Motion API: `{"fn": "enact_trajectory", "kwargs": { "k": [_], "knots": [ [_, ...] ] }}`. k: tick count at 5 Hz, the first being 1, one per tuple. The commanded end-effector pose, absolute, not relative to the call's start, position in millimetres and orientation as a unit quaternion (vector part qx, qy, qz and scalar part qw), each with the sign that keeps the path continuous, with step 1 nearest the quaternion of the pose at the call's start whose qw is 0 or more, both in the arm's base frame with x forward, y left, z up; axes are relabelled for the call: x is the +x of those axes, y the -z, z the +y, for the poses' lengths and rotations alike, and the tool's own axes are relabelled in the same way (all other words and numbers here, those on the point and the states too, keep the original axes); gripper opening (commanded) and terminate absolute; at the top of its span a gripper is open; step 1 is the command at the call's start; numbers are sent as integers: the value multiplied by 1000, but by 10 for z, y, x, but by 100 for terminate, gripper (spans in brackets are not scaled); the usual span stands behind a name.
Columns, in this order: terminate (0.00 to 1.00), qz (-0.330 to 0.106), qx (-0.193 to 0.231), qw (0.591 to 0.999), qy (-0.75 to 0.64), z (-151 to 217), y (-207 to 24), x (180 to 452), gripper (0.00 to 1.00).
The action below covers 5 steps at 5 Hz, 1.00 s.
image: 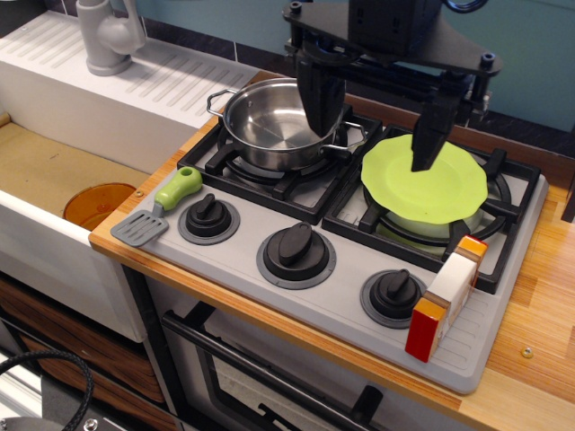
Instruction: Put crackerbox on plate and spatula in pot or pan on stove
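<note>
Observation view, all positions referenced to the stove (359, 296).

The stove is a grey cooktop with black grates, set on a wooden table (539, 359). Three dark-grey knobs (296, 250) run along its front strip.

The pot (274, 121), shiny steel with wire loop handles, stands upright on the stove's rear-left burner. Its interior appears to hold nothing.

The plate (427, 184), lime-green and round, lies flat on the right burner's grate, just beside the pot but apart from it.

The crackerbox (446, 296) stands on one long edge at the stove's front-right area, just right of the rightmost knob. Cream faces, red and orange ends; its far end is near the plate's front rim, and contact cannot be confirmed.

The spatula (160, 208) lies at the stove's front-left corner, left of the leftmost knob. The green handle points toward the pot; the grey slotted blade overhangs the corner edge.

The tool (377, 126) hangs above the stove's rear, fingers spread wide: one finger (319, 94) is in front of the pot's right side, the other (429, 135) is over the plate. It holds nothing.

Left of the stove sit a white sink (108, 99), a grey faucet (106, 36) and an orange disc (99, 205).
</note>
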<state>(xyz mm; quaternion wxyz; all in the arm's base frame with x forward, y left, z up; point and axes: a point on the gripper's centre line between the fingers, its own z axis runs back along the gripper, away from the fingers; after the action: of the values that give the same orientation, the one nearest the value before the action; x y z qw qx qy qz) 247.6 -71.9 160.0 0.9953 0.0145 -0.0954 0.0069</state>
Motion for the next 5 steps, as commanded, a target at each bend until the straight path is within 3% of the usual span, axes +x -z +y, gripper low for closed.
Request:
{"fn": "enact_trajectory", "kwargs": {
  "k": [1,3,5],
  "knots": [
    [0,-95,14,995,-7,-719,-1600,2476,100],
    [0,-104,7,994,-27,-1063,-1596,2421,100],
    [0,-131,2,991,-33,-1341,-1404,2436,100]
  ]
}}
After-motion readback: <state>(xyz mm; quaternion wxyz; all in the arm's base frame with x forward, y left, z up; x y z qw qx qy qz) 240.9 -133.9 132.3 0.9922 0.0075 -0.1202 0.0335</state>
